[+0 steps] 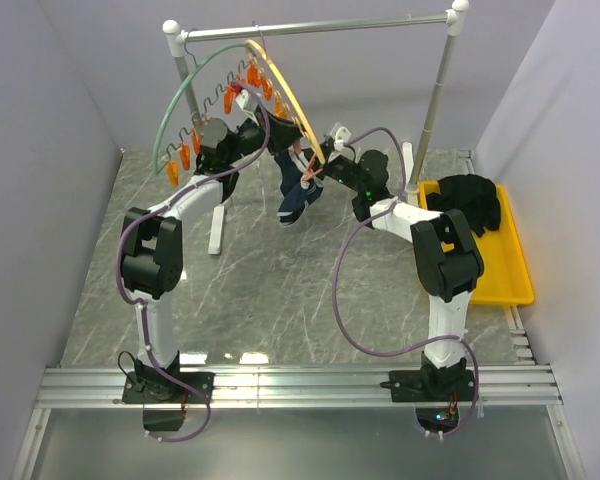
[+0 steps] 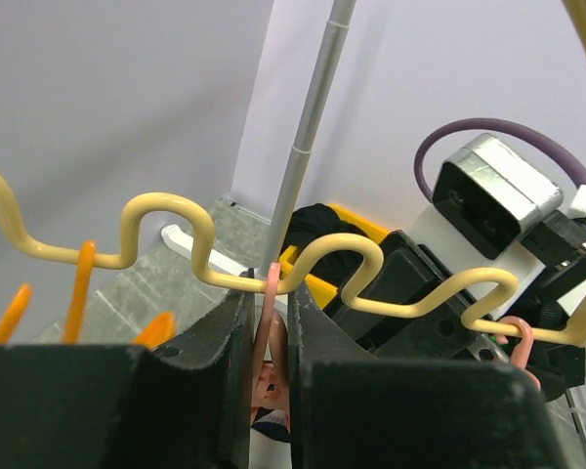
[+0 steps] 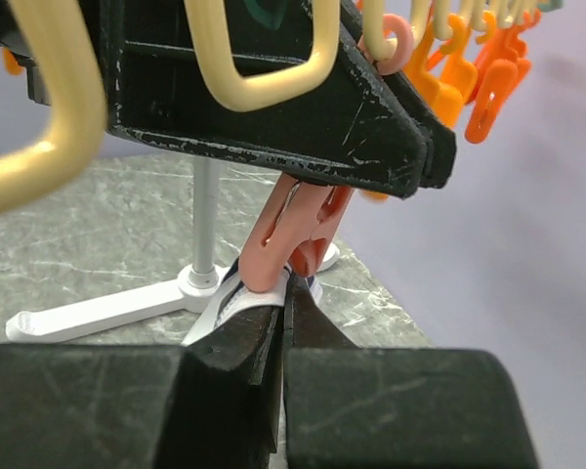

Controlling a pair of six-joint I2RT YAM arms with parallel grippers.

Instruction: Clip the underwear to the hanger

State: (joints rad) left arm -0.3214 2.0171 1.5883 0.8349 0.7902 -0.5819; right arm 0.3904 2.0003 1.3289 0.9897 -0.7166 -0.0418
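The left hand (image 2: 271, 303) squeezed a pink clip (image 3: 278, 244) on the yellow hanger (image 1: 288, 97); the right hand (image 3: 285, 298) clenched the underwear (image 1: 300, 195) beneath it. The green hanger (image 1: 179, 88) hung left, and the black clothing pile (image 1: 467, 200) lay right.

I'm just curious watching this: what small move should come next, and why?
Probably ease the left gripper open. It squeezes a pink clip on the hanger, while the right gripper holds the white trim of the underwear at that clip's mouth, so releasing should let the clip bite the fabric.
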